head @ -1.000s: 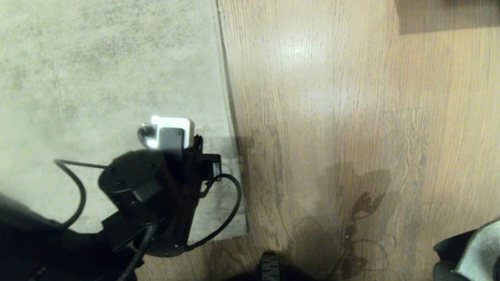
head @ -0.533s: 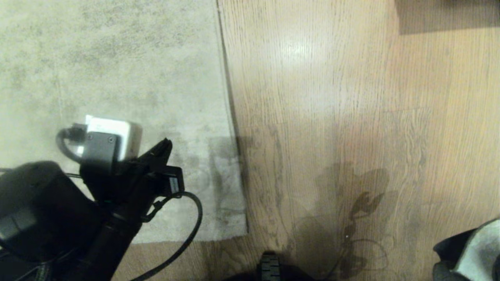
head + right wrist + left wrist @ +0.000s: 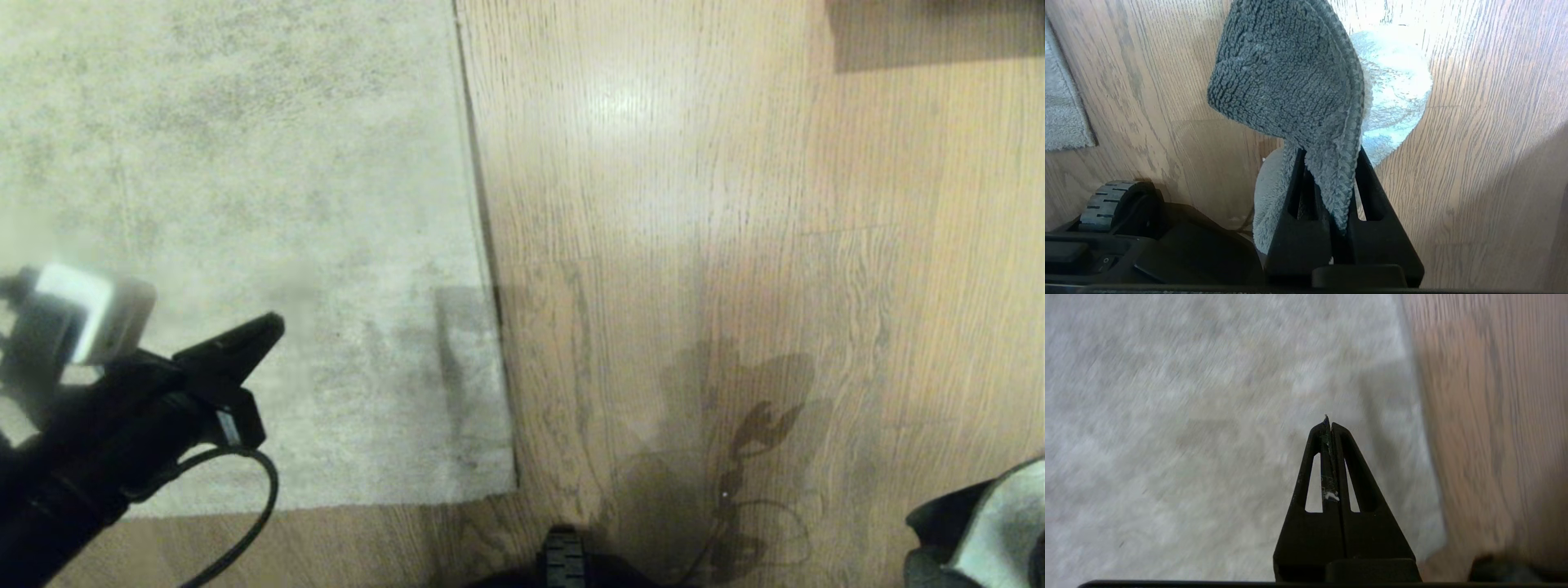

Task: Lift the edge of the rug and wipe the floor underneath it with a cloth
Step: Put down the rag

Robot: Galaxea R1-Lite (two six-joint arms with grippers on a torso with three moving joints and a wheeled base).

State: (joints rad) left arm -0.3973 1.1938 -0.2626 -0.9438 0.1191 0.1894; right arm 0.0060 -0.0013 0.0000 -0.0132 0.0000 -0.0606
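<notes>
The pale mottled rug lies flat, and its rug edge runs straight down to a square corner. Light wood floor fills the right side. My left gripper hangs over the rug at lower left, well inside the edge, shut and empty. In the left wrist view the left gripper has its jaws pressed together above the rug's pile, with the rug edge off to one side. My right gripper is shut on the fuzzy grey and pale cloth, parked at lower right with the cloth draped over it.
A wheel of my base sits at the bottom centre, also seen as a wheel beside the rug corner. A dark rectangular patch lies at the far right. My shadow falls on the floor.
My left arm has swung left and back across the rug, away from the rug edge, with its gripper still shut. The rug, the cloth and the right arm have not moved.
</notes>
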